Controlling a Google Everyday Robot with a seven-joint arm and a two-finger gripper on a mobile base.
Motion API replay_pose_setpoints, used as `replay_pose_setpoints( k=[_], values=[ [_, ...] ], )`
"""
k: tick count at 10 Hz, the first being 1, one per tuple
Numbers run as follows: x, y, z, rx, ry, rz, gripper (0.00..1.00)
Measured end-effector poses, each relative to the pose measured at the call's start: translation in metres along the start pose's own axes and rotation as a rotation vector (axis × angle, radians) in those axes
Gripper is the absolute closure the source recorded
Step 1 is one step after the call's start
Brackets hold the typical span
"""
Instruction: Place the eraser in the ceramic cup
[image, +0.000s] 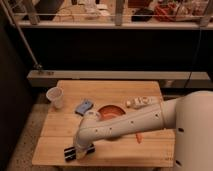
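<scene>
The ceramic cup (55, 96) stands upright at the table's left edge, whitish and tapered. My gripper (77, 152) is low over the front left of the wooden table (115, 87), at the end of my white arm (130, 125). A black bar with thin white stripes, the eraser (69, 153), shows right at the gripper's tip, at table level. I cannot tell whether the gripper holds it or only rests beside it. The gripper is well in front of the cup and slightly to its right.
A light-blue block (84, 106) lies between the cup and the orange bowl (111, 111). A white tube-like packet (141, 102) lies to the right of the bowl. A small orange piece (139, 136) shows under my arm. A dark wall runs behind the table.
</scene>
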Motion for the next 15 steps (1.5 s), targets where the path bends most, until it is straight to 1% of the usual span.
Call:
replay_pose_setpoints(
  k=[2,4,6,9,13,15],
  values=[
    [-0.005,-0.006,-0.026,-0.001,0.009,0.013,0.97],
    [-0.006,-0.010,-0.040,0.000,0.011,0.037,0.97],
    [-0.006,-0.012,-0.046,-0.002,0.017,0.047,0.97],
    [-0.015,-0.024,-0.074,-0.006,0.022,0.062,0.97],
    [-0.021,-0.041,-0.079,-0.007,0.023,0.055,0.97],
    [-0.027,-0.051,-0.086,-0.009,0.030,0.055,0.97]
  ],
)
